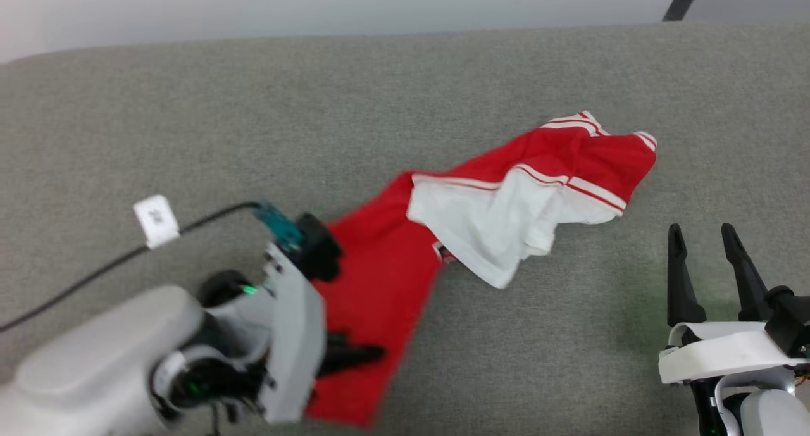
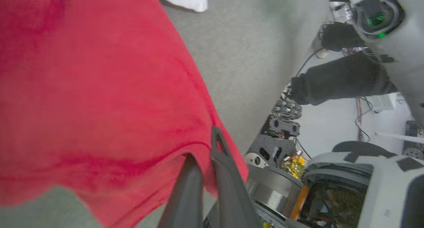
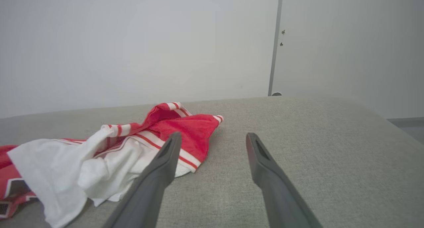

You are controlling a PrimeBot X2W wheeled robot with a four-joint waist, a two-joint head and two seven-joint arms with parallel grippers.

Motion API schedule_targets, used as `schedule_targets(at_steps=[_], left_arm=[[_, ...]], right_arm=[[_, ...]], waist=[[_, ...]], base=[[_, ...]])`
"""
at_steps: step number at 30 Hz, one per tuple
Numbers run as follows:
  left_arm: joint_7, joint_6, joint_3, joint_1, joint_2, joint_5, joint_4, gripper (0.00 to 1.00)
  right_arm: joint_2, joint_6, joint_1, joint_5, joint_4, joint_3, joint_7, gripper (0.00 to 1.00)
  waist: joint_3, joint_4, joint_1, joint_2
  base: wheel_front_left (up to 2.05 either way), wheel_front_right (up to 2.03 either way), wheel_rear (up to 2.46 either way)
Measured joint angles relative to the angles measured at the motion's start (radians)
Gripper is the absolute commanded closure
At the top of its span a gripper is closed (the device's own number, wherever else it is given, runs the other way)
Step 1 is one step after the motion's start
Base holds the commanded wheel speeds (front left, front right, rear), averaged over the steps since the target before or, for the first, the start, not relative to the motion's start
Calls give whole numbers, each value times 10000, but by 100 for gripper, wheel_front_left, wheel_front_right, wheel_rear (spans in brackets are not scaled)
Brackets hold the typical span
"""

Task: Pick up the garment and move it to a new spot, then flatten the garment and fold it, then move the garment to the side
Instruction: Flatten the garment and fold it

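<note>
Left wrist view: the left gripper (image 2: 203,144) is clenching its fingers on the red edge of the garment (image 2: 99,89), whose body is stretching away ahead of the fingertips across the grey cushion (image 1: 253,107). The right gripper (image 1: 702,236) is holding its fingers spread wide, grasping nothing, the garment's white sleeve lying just to its left
</note>
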Motion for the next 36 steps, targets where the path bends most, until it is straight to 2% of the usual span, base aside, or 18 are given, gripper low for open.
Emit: schedule_targets(at_steps=[3,7,12,16,17,18,19,26,28,32,36], left_arm=[[-15,2,-276,24,-357,-128,-800,100],[-40,4,-652,-190,-1375,-69,-970,100],[-685,4,-796,-525,-2778,-27,268,100],[-947,4,-968,-698,-3087,40,1605,100],[-909,4,-1032,-709,-3057,44,1829,87],[-959,4,-1091,-728,-3005,98,1929,56],[-1045,4,-1106,-763,-2951,136,1964,0],[-1218,4,-1151,-1708,-1891,408,1005,0],[-1386,4,-1016,-2020,-1739,408,802,0],[-1666,4,-874,-2777,-1914,836,1145,0],[-1655,4,-986,-3310,-2621,1294,2194,0]], right_arm=[[0,0,-61,29,12,100,0,0],[2,0,-274,142,-12,211,-2,0],[-2,0,-396,343,-61,207,-4,0],[-2,0,-488,485,-128,199,-4,0],[0,0,-489,535,-136,153,-4,0],[-2,0,-482,556,-146,125,-4,0],[-2,0,-475,575,-161,105,-4,0],[0,0,-349,734,-174,38,-4,0],[-2,0,-348,817,-173,56,-4,0],[0,0,-351,899,-155,171,-4,0],[0,0,-418,993,-167,299,-4,0]], waist=[[19,40,0,1],[144,-99,0,0],[407,-479,0,0],[586,-840,0,0],[622,-926,0,0],[654,-1001,0,0],[682,-1065,0,0],[663,-1167,0,0],[629,-1169,0,0],[640,-1231,0,0],[725,-1387,0,0]], base=[[0,0,0],[0,0,0],[0,0,0],[0,0,0],[0,0,0],[0,0,0],[0,0,0],[0,0,0],[0,0,0],[0,0,0],[0,0,0]])
